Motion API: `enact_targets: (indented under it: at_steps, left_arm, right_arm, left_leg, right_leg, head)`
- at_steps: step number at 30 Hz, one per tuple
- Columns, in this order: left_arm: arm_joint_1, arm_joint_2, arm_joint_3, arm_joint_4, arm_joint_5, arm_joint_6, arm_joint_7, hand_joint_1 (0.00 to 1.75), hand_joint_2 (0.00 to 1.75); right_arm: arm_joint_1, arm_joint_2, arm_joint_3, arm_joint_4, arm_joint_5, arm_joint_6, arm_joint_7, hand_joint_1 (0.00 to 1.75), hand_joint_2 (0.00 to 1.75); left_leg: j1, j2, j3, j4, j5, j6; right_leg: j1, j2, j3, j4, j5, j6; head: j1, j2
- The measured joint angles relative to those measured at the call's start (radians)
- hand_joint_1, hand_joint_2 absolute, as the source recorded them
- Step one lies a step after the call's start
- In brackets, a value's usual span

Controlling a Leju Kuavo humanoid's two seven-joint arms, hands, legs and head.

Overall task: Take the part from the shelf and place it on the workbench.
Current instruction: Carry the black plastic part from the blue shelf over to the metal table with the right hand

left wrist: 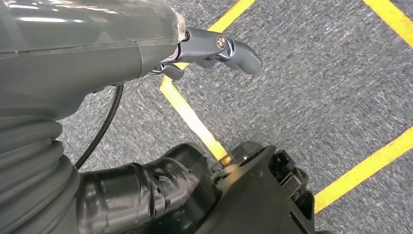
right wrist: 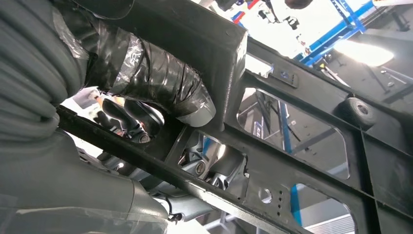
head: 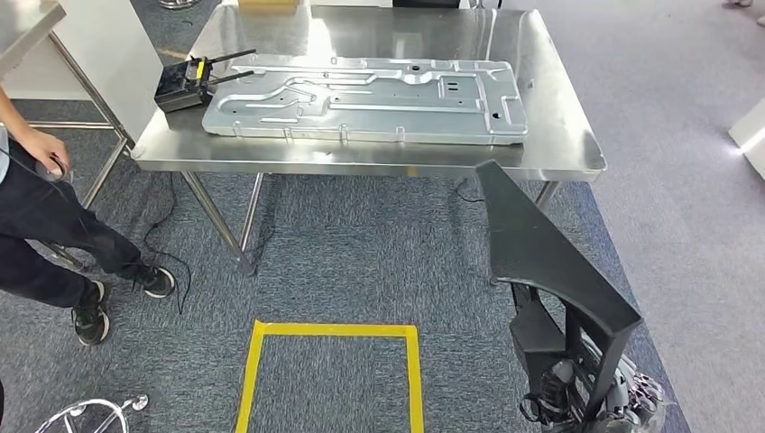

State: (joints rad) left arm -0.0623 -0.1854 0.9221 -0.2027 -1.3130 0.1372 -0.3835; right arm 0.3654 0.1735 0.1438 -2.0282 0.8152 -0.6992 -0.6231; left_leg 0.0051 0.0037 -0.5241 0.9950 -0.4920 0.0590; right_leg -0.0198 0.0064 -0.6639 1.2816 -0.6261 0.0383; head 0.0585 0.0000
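Right now, as the three views are showing it:

Part: the black angular moulded plastic frame part (head: 550, 262) is being carried in front of the robot, low on its right side, standing tilted with its narrow end pointing up toward the table edge; it is hanging over the carpet, short of the workbench.

Right hand: the right hand (right wrist: 146, 97) is gripping the part, its taped thumb wrapping over one thick rib while the darker fingers (right wrist: 126, 117) are curling round a bar behind it.

Left hand: the left hand (left wrist: 214, 48) is hanging over the floor, holding nothing; one grey digit is sticking out straight, and how the rest of the fingers are lying I cannot tell.

Workbench: the shiny stainless steel workbench (head: 379, 161) is standing ahead, carrying a large pressed grey sheet-metal panel (head: 365, 99) and a small black device with antennas (head: 185, 88) just beside the panel's left end.

Floor: yellow tape lines (head: 329, 330) are marking a square on the grey carpet (head: 343, 253).

Person: a person in dark trousers and black shoes (head: 54, 244) is standing at the left.
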Motion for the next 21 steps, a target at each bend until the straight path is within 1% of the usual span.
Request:
enact_targets:
  at_steps: [1, 2, 3, 4, 5, 6, 7, 8, 9, 10, 11, 12, 13, 14, 15, 16, 17, 18, 19, 20, 21]
  left_arm:
    - [0.001, 0.0, -0.001, 0.0, 0.0, 0.0, 0.0, 0.0, 1.75]
    - [0.002, 0.0, -0.002, 0.0, 0.0, 0.0, 0.0, 0.0, 1.75]
    - [0.003, 0.0, -0.002, 0.0, 0.0, -0.001, 0.0, 0.0, 1.75]
    - [0.003, -0.001, -0.003, 0.0, -0.001, -0.001, 0.0, 0.0, 1.75]
    - [0.001, -0.001, -0.004, 0.0, -0.001, -0.001, 0.0, 0.0, 1.75]
    - [0.001, -0.001, -0.004, 0.0, -0.001, -0.001, 0.0, 0.0, 1.75]
    - [-0.001, -0.001, -0.005, 0.0, -0.001, -0.001, 0.0, 0.0, 1.75]
    - [-0.001, -0.001, -0.005, 0.0, -0.002, -0.001, 0.0, 0.0, 1.75]
    - [-0.001, -0.001, -0.005, 0.0, -0.002, -0.001, 0.0, 0.0, 1.75]
    - [-0.002, 0.0, -0.006, 0.0, -0.003, -0.001, 0.0, 0.0, 1.75]
    - [-0.003, 0.0, -0.006, 0.0, -0.003, -0.001, 0.0, 0.0, 1.75]
    - [-0.004, 0.0, -0.007, 0.0, -0.003, -0.001, 0.0, 0.0, 1.75]
    - [-0.004, 0.0, -0.007, 0.0, -0.004, -0.001, 0.0, 0.0, 1.75]
    - [-0.004, 0.0, -0.008, 0.0, -0.005, -0.001, 0.0, 0.0, 1.75]
    - [-0.002, 0.0, -0.009, 0.0, -0.005, -0.001, 0.0, 0.0, 1.75]
    - [-0.001, 0.0, -0.01, 0.0, -0.006, -0.001, -0.001, 0.0, 1.75]
    - [0.0, 0.0, -0.011, 0.0, -0.006, -0.001, -0.001, 0.0, 1.75]
    - [0.002, 0.0, -0.012, 0.0, -0.006, -0.001, -0.001, 0.0, 1.75]
    - [0.002, 0.001, -0.012, 0.0, -0.006, -0.001, -0.001, 0.0, 1.75]
    - [0.001, 0.003, -0.013, 0.0, -0.006, -0.001, -0.001, 0.0, 1.75]
    - [0.001, 0.004, -0.013, 0.0, -0.006, -0.001, 0.0, 0.0, 1.75]
  right_arm:
    - [0.0, 0.0, 0.0, 0.001, 0.0, 0.0, 0.0, 1.75, 1.75]
    - [0.0, -0.001, 0.0, 0.001, 0.0, 0.0, 0.001, 1.75, 1.75]
    - [-0.001, -0.001, 0.0, 0.001, 0.0, 0.0, 0.0, 1.75, 1.75]
    - [-0.001, -0.002, 0.0, 0.002, 0.0, 0.0, 0.001, 1.75, 1.75]
    - [-0.002, -0.003, 0.0, 0.003, 0.0, 0.0, 0.001, 1.75, 1.75]
    - [-0.002, -0.004, 0.0, 0.004, 0.0, 0.0, 0.001, 1.75, 1.75]
    - [-0.002, -0.004, 0.0, 0.006, 0.0, 0.0, 0.001, 1.75, 1.75]
    - [-0.001, -0.005, 0.001, 0.006, 0.0, 0.0, 0.001, 1.75, 1.75]
    - [-0.002, -0.005, 0.001, 0.006, 0.0, 0.0, 0.002, 1.75, 1.75]
    - [-0.003, -0.005, 0.002, 0.006, 0.0, 0.0, 0.002, 1.75, 1.75]
    - [-0.004, -0.005, 0.002, 0.006, 0.0, 0.0, 0.002, 1.75, 1.75]
    - [-0.005, -0.005, 0.003, 0.006, 0.0, 0.0, 0.002, 1.75, 1.75]
    - [-0.006, -0.005, 0.003, 0.006, 0.0, 0.0, 0.002, 1.75, 1.75]
    - [-0.006, -0.005, 0.004, 0.006, 0.0, 0.0, 0.002, 1.75, 1.75]
    - [-0.006, -0.005, 0.004, 0.007, 0.0, 0.0, 0.003, 1.75, 1.75]
    - [-0.006, -0.005, 0.004, 0.007, 0.0, 0.0, 0.004, 1.75, 1.75]
    - [-0.007, -0.005, 0.004, 0.007, -0.001, 0.0, 0.004, 1.75, 1.75]
    - [-0.007, -0.005, 0.005, 0.007, -0.002, 0.0, 0.005, 1.75, 1.75]
    - [-0.009, -0.005, 0.005, 0.008, -0.002, 0.0, 0.005, 1.75, 1.75]
    - [-0.01, -0.006, 0.006, 0.009, -0.003, 0.0, 0.005, 1.75, 1.75]
    - [-0.012, -0.006, 0.006, 0.01, -0.003, 0.0, 0.005, 1.75, 1.75]
  left_leg:
    - [0.002, 0.0, 0.01, 0.0, -0.008, -0.004]
    - [0.005, 0.0, 0.023, 0.0, -0.017, -0.008]
    - [0.008, -0.001, 0.036, 0.0, -0.026, -0.014]
    - [0.009, -0.001, 0.046, 0.001, -0.035, -0.021]
    - [0.009, -0.001, 0.051, 0.002, -0.043, -0.028]
    - [0.008, 0.0, 0.056, 0.005, -0.05, -0.036]
    - [0.007, 0.001, 0.061, 0.007, -0.053, -0.043]
    - [0.007, 0.002, 0.064, 0.01, -0.057, -0.05]
    - [0.007, 0.002, 0.064, 0.025, -0.058, -0.053]
    - [0.008, 0.002, 0.05, 0.055, -0.062, -0.056]
    - [0.01, 0.002, 0.023, 0.103, -0.074, -0.058]
    - [0.01, 0.001, -0.014, 0.166, -0.094, -0.06]
    - [0.011, 0.001, -0.058, 0.228, -0.12, -0.062]
    - [0.011, 0.001, -0.097, 0.277, -0.142, -0.063]
    - [0.01, 0.001, -0.123, 0.299, -0.147, -0.061]
    - [0.01, 0.001, -0.134, 0.288, -0.13, -0.057]
    - [0.008, 0.001, -0.129, 0.244, -0.089, -0.051]
    - [0.005, 0.001, -0.115, 0.18, -0.038, -0.043]
    - [0.0, 0.001, -0.102, 0.125, -0.004, -0.035]
    - [-0.005, 0.0, -0.092, 0.082, 0.015, -0.029]
    - [-0.009, 0.0, -0.087, 0.059, 0.023, -0.024]
  right_leg:
    - [-0.004, -0.001, -0.005, -0.021, 0.029, 0.004]
    - [-0.008, -0.003, 0.008, -0.075, 0.077, 0.009]
    - [-0.01, -0.005, 0.028, -0.137, 0.122, 0.011]
    - [-0.009, -0.009, 0.042, -0.193, 0.143, 0.01]
    - [-0.006, -0.013, 0.052, -0.226, 0.154, 0.005]
    - [-0.003, -0.015, 0.054, -0.237, 0.151, -0.004]
    - [0.0, -0.016, 0.053, -0.239, 0.144, -0.014]
    - [-0.001, -0.014, 0.06, -0.238, 0.15, -0.024]
    - [-0.002, -0.012, 0.068, -0.241, 0.151, -0.032]
    - [-0.003, -0.011, 0.077, -0.244, 0.149, -0.039]
    - [-0.003, -0.01, 0.085, -0.247, 0.145, -0.046]
    - [-0.001, -0.01, 0.09, -0.248, 0.14, -0.052]
    - [0.001, -0.01, 0.094, -0.249, 0.134, -0.056]
    - [0.004, -0.008, 0.099, -0.249, 0.128, -0.059]
    - [0.006, -0.005, 0.107, -0.249, 0.122, -0.061]
    - [0.009, -0.002, 0.116, -0.249, 0.114, -0.061]
    - [0.011, 0.0, 0.127, -0.249, 0.107, -0.061]
    - [0.012, 0.001, 0.136, -0.249, 0.098, -0.06]
    - [0.014, 0.001, 0.145, -0.25, 0.091, -0.058]
    - [0.014, 0.001, 0.149, -0.25, 0.085, -0.054]
    - [0.014, 0.001, 0.152, -0.251, 0.082, -0.049]
  head:
    - [0.0, 0.0]
    - [0.0, 0.0]
    - [0.001, 0.0]
    - [0.001, 0.0]
    - [0.002, 0.0]
    - [0.003, 0.0]
    - [0.003, 0.0]
    - [0.003, 0.0]
    - [0.003, 0.0]
    - [0.002, 0.0]
    - [0.002, 0.0]
    - [0.001, 0.0]
    - [0.0, 0.0]
    - [0.0, 0.0]
    - [0.0, 0.0]
    - [0.0, 0.0]
    - [0.0, 0.0]
    - [0.0, 0.0]
    - [0.001, 0.0]
    - [0.001, 0.0]
    - [0.001, 0.0]
